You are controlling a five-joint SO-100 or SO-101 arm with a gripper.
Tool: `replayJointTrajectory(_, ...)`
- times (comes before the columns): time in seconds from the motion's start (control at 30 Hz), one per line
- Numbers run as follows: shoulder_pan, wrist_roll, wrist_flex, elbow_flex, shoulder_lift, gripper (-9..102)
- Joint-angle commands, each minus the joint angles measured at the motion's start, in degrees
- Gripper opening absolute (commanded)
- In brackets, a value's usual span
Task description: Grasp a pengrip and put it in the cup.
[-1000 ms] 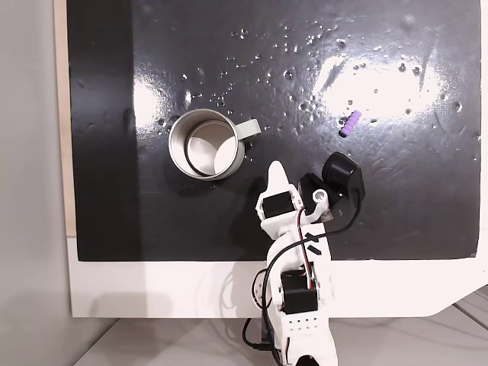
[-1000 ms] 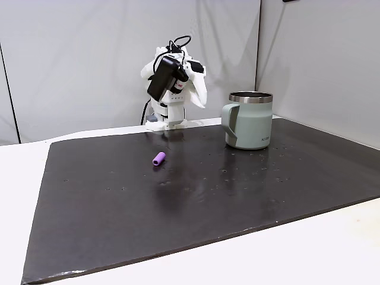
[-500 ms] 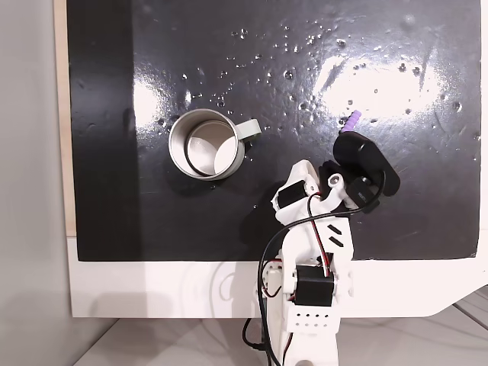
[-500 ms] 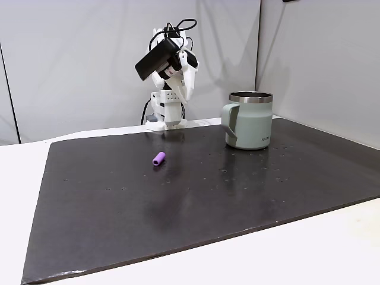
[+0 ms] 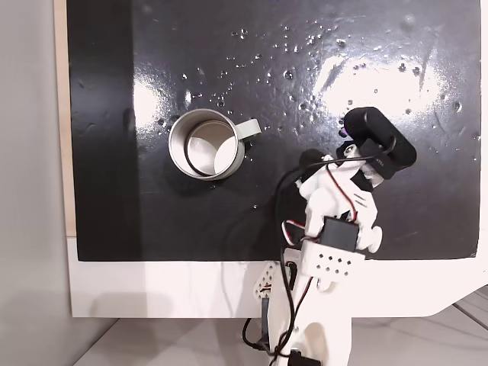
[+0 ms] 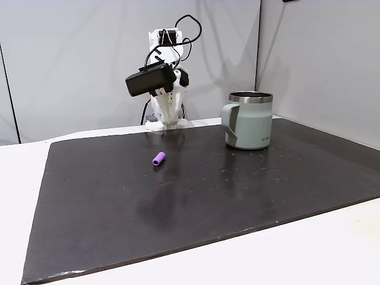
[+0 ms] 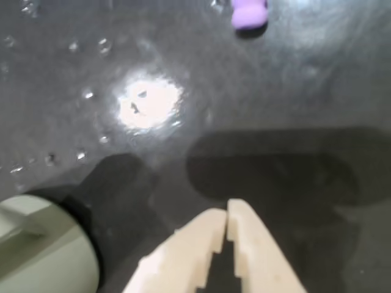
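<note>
Arm (image 6: pixel 160 89) leans out above the black mat (image 6: pixel 196 196), gripper (image 7: pixel 227 210) closed and empty, short of the pengrip (image 6: pixel 159 159).

From above, my camera housing (image 5: pixel 379 142) hides most of the pengrip (image 5: pixel 342 132); my wrist view's edges crop pengrip and cup (image 7: pixel 46 253).

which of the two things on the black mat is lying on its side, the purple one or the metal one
The small purple pengrip lies on its side on the black mat, its round end facing out. The silver cup stands upright, mouth up, handle at its side.
</note>
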Motion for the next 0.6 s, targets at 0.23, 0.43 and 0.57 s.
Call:
replayJointTrajectory(0.23,4.9,-3.1,-1.8,-16.3,-22.9,5)
replayJointTrajectory(0.43,5.1,-6.2,-0.4,-18.4,-26.0,15)
replayJointTrajectory(0.57,5.4,-8.7,0.4,-19.7,-26.5,17)
